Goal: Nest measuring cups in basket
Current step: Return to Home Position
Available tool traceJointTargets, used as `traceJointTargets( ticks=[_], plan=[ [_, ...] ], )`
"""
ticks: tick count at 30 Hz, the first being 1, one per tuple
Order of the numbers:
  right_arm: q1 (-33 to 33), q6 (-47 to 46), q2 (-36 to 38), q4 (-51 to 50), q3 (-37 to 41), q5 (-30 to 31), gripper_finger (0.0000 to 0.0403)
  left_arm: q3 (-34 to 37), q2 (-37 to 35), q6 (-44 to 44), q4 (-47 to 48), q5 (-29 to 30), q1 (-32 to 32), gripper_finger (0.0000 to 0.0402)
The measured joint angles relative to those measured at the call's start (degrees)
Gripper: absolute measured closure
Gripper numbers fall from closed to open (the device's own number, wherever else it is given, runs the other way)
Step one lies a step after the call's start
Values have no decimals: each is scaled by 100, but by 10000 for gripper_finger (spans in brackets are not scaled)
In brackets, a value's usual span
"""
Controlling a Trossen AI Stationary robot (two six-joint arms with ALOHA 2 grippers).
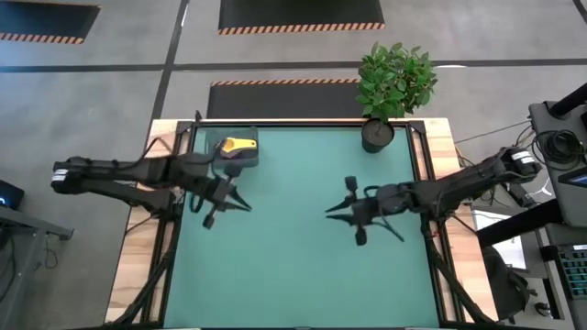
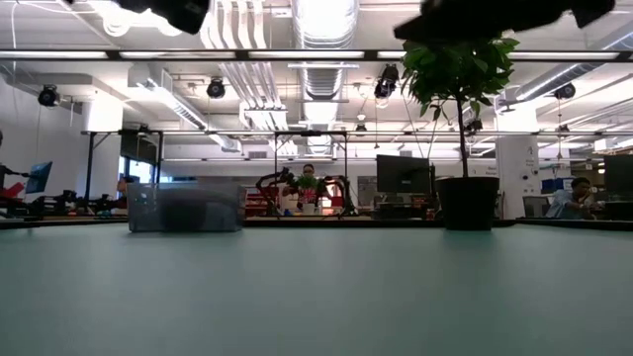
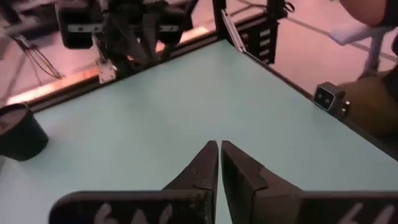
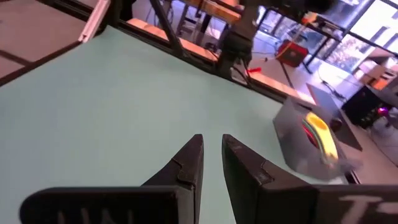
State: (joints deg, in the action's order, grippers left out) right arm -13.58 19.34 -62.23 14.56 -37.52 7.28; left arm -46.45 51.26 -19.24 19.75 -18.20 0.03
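Note:
The grey see-through basket (image 1: 237,149) stands at the table's far left, also in the low view (image 2: 186,206) and the right wrist view (image 4: 298,140). A stack of nested measuring cups (image 4: 320,135) lies inside it, yellow one (image 1: 240,144) on top; the colours below show only as thin edges. My left gripper (image 1: 246,206) hangs shut and empty above the table, a little nearer than the basket (image 3: 219,147). My right gripper (image 1: 330,213) hangs over the table's middle right, pointing toward the left, a narrow gap between its fingertips and nothing in it (image 4: 211,140).
A black pot with a green plant (image 1: 377,135) stands at the far edge right of the middle, also in the low view (image 2: 467,203). Black frame rails (image 1: 424,174) run along the table's sides. The green mat (image 1: 293,275) lies bare between and in front of the grippers.

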Motion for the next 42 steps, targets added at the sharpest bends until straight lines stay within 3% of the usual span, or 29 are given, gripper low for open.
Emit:
traceJointTargets(
  ticks=[4, 13, 23, 31, 38, 42],
  plan=[
    [168, -148, 693, 100, 635, -21, 355, 803, -694, 227, -594, 383, -163, 400],
    [276, -231, 2369, 92, 1735, 23, 355, 2002, -2266, 533, -1006, 425, -149, 400],
    [495, -171, 4074, 69, 2640, 138, 355, 2703, -3900, 542, -924, 714, -142, 400],
    [643, -143, 5260, -565, 2960, 194, 355, 3045, -5112, 767, -679, 884, -142, 400],
    [649, 15, 6227, -1144, 3009, 179, 355, 3244, -5088, 928, -747, 1030, -142, 400],
    [668, 259, 6172, -1251, 3008, 236, 355, 3563, -5129, 931, -1243, 1020, -142, 400]
  ],
)
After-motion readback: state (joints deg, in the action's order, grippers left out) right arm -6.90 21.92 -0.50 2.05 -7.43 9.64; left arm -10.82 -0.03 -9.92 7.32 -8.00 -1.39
